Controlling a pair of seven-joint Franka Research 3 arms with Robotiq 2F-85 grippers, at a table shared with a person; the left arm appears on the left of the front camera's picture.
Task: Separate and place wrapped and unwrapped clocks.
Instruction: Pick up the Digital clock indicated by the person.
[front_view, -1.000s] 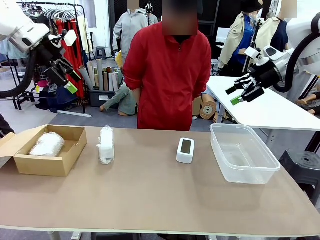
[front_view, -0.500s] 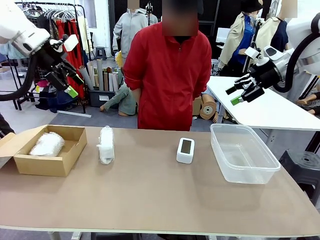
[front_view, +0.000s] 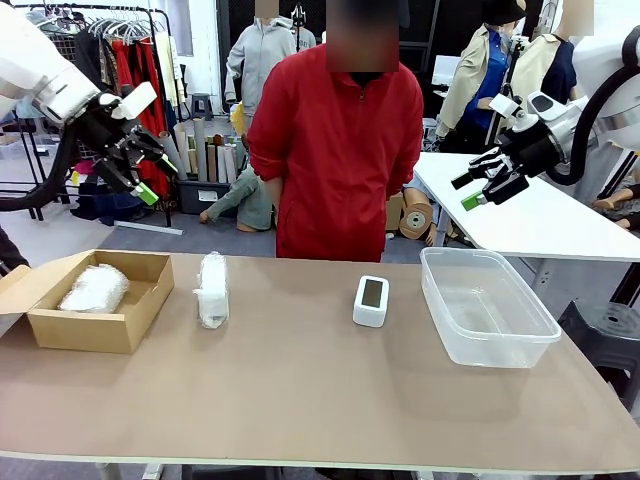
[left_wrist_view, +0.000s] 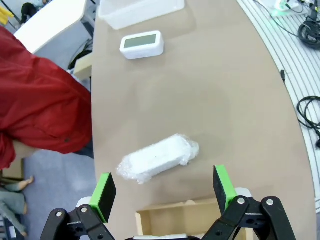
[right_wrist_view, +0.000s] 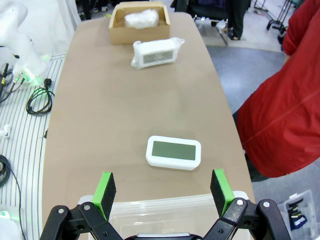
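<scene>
The left tool (front_view: 158, 178) is hanging high above the counter's (front_view: 300, 390) left end, its green-padded fingers spread wide and grasping nothing. The right tool (front_view: 467, 192) is hovering high off the right end, likewise released, with nothing between its fingers. On the left of the counter an open cardboard box (front_view: 95, 328) is sitting, and the boxed bundle (front_view: 95, 288), a clock in white crinkly bubble-wrap, is lying inside it. Just to the right of the box, apart from it, the loose bundle (front_view: 212, 288) is lying on the bare counter with its long side pointing towards the far edge. Right of the middle, well apart from that bundle, the bare clock (front_view: 371, 300) is lying on its back with its grey screen facing up. A clear plastic tub (front_view: 490, 345) is sitting near the clock on its right, not touching it, with nothing showing inside. A person in a red jacket (front_view: 335, 150) is standing at the far edge, between the loose bundle and the bare clock, arms hanging down. In the left wrist view the loose bundle is lying just beyond that tool's two fingers; in the right wrist view the bare clock is lying beyond the tub's near rim.
</scene>
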